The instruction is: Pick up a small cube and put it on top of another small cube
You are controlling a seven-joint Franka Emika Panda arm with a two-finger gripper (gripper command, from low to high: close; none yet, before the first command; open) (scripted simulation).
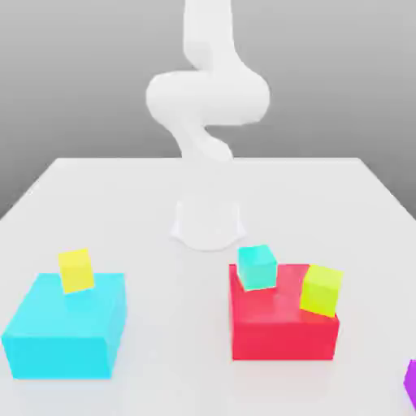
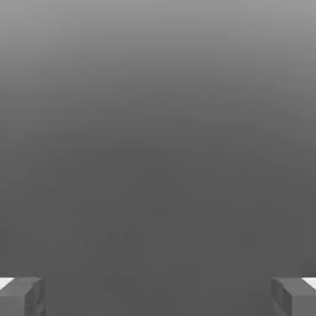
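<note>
A: Where is the small purple cube [image 1: 411, 383]?
B: On the white surface [image 1: 179, 325], at the exterior view's right edge, well apart from the red block [image 1: 280, 325].
A: What sits on that block?
B: A teal cube [image 1: 257, 266] and a lime-yellow cube [image 1: 322, 290], side by side. Another yellow cube [image 1: 76, 270] rests on the cyan block [image 1: 65, 329].
A: And the hand [image 2: 158, 296]?
B: Spread wide, its fingers [image 2: 21, 296] far apart with nothing between them.

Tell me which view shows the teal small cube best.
The exterior view: the teal small cube sits in full sight on the red block, beside a lime-yellow cube. The hand view gives grey background and the end effector fingertips, spread wide.
</note>
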